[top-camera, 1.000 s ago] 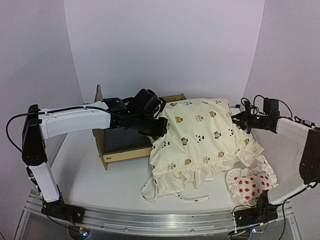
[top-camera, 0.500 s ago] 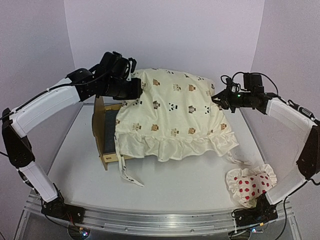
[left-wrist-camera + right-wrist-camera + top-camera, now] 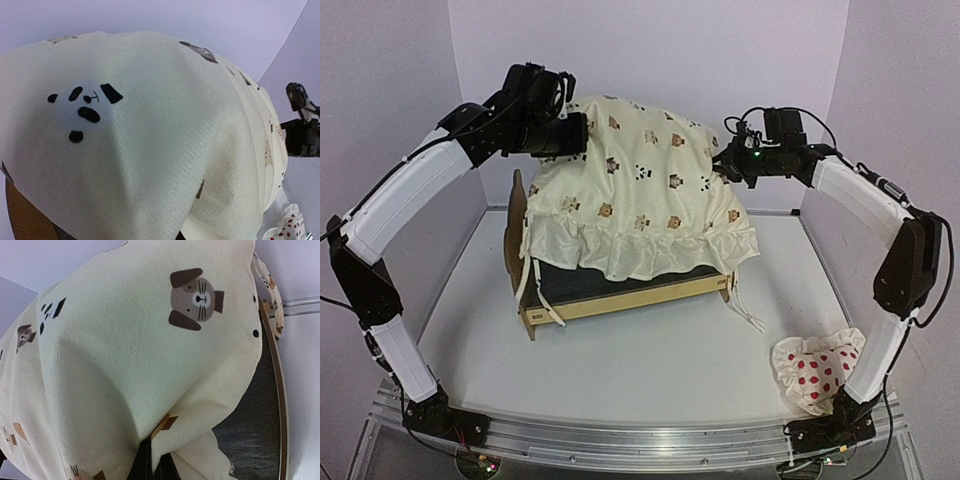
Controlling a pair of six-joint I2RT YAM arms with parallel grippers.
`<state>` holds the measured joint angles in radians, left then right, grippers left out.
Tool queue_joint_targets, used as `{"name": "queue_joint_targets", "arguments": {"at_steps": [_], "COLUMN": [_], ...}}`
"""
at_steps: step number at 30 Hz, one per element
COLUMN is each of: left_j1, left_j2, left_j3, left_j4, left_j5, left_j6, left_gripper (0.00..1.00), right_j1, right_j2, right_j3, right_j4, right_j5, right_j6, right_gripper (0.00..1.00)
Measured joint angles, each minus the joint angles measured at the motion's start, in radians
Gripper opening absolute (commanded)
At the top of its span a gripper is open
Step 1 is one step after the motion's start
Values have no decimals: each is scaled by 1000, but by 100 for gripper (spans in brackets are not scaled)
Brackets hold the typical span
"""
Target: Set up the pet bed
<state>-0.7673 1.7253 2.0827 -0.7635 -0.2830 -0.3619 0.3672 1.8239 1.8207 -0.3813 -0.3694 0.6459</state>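
Since the earlier frames both arms have risen and swung left, carrying the cover (image 3: 640, 190) off the table's right half to hang over the pet bed (image 3: 620, 298). Left gripper (image 3: 576, 134): raised high at far left, jaws pinched together on the cover's upper left corner. Cover: cream woven cloth, soft and padded, printed with small animal faces, ruffled along the lower hem, thin ties dangling; it is stretched like a tent between the two grippers. Pet bed: light plywood, rectangular, low rails, tall headboard at its left end, dark grey felt base. It stands on the white table (image 3: 650, 380), below and between the grippers and apart from both, with its far part hidden by the hanging cloth. Right gripper (image 3: 724, 166): raised at right, jaws closed tight on the cover's upper right corner. Pillow (image 3: 817, 366): white, red-dotted, ruffled, lying at front right, well apart from the bed. Left wrist view shows the fabric's fine weave and a panda print. Right wrist view alone shows a brown dog-face print, the felt's grain and a thin curved plywood rail beneath the cloth.
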Motion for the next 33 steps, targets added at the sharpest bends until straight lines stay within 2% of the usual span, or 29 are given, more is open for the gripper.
{"name": "queue_joint_targets", "arguments": {"at_steps": [5, 11, 16, 27, 31, 32, 33], "left_j1": [9, 21, 74, 202, 206, 207, 209], "left_j2": [-2, -4, -6, 16, 34, 37, 41], "left_j3": [-152, -219, -292, -322, -331, -334, -336], "left_j4": [-14, -15, 2, 28, 31, 31, 32], "left_j5": [6, 14, 28, 63, 61, 57, 51], "left_j6": [-29, -48, -57, -46, -47, -48, -48], "left_gripper": [5, 5, 5, 6, 10, 13, 22], "right_j1": [0, 2, 21, 90, 94, 94, 94], "right_j2": [41, 92, 142, 260, 279, 285, 291], "right_j3": [-23, -22, -14, 114, 117, 117, 117], "right_j4": [-55, -88, -95, -101, -101, -100, -99], "right_j5": [43, 51, 54, 76, 86, 89, 92], "right_j6": [-14, -14, -14, -17, -18, -19, -21], "right_gripper": [0, 0, 0, 0, 0, 0, 3]}}
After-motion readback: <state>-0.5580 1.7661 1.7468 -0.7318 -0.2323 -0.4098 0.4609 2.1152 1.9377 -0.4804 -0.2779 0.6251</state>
